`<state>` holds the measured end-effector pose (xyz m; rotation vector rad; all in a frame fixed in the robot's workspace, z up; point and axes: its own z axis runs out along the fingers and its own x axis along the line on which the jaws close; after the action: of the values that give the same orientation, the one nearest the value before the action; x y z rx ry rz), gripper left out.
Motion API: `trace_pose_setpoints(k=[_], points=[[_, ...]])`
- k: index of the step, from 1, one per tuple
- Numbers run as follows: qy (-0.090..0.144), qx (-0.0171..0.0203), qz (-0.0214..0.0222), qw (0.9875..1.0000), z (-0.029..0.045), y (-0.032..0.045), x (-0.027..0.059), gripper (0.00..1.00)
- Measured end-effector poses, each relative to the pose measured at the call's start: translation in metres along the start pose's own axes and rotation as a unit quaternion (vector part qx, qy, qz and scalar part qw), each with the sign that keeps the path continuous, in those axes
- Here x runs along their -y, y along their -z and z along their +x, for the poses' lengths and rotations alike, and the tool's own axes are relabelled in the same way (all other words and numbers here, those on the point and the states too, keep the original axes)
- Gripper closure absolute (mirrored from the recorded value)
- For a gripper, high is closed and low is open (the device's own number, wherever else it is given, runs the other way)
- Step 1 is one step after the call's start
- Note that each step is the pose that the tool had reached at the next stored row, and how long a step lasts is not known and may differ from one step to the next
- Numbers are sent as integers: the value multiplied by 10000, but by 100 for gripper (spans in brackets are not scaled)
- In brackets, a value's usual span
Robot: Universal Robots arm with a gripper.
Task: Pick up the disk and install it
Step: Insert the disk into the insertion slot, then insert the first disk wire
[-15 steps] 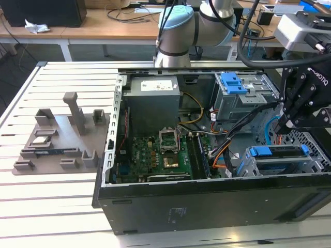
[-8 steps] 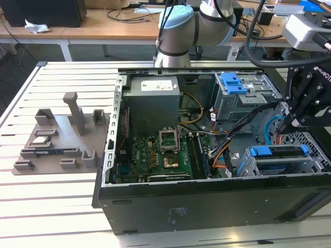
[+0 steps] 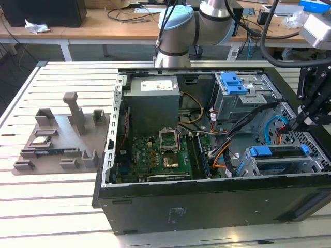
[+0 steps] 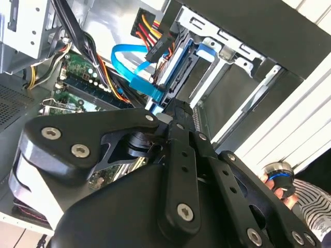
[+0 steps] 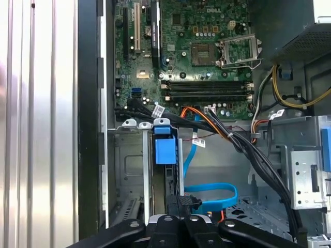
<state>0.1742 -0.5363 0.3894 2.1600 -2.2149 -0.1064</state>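
The disk (image 3: 279,152), silver with a blue carrier bracket, lies in the drive bay at the near corner of the open computer case (image 3: 207,201), on the exterior view's right. In the first wrist view I see the disk (image 5: 165,150) edge-on in its bay, with a blue tab on it. My gripper (image 3: 296,123) hangs over the disk's end, close to the case wall. In both wrist views the gripper (image 5: 182,206) (image 4: 178,108) is shut, its tips at the end of the disk (image 4: 178,67) beside a black connector and a blue cable (image 4: 134,77).
A grey cage with a blue handle (image 3: 232,82) and a power supply box (image 3: 153,98) stand at the back of the case, the motherboard (image 3: 155,155) in front of the power supply. Cable bundles (image 5: 232,139) cross near the bay. A grey fixture plate (image 3: 62,139) lies on the slatted table. A person's hand (image 4: 279,183) is outside the case.
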Motion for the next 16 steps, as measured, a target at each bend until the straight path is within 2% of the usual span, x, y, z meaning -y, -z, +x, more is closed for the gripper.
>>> trace_pose_setpoints(k=[5, 7, 8, 9, 11, 12, 16], points=[[0, 0, 0, 10000, 1, 0, 3, 89], [-1, 0, 0, 10000, 1, 0, 3, 76], [-1, 0, 0, 10000, 1, 0, 3, 76], [0, 0, 0, 10000, 1, 1, 3, 64], [0, 0, 0, 10000, 1, 0, 4, 52], [1, 0, 0, 10000, -3, 0, 13, 52], [-1, -1, -20, 10000, -162, -15, 132, 52]])
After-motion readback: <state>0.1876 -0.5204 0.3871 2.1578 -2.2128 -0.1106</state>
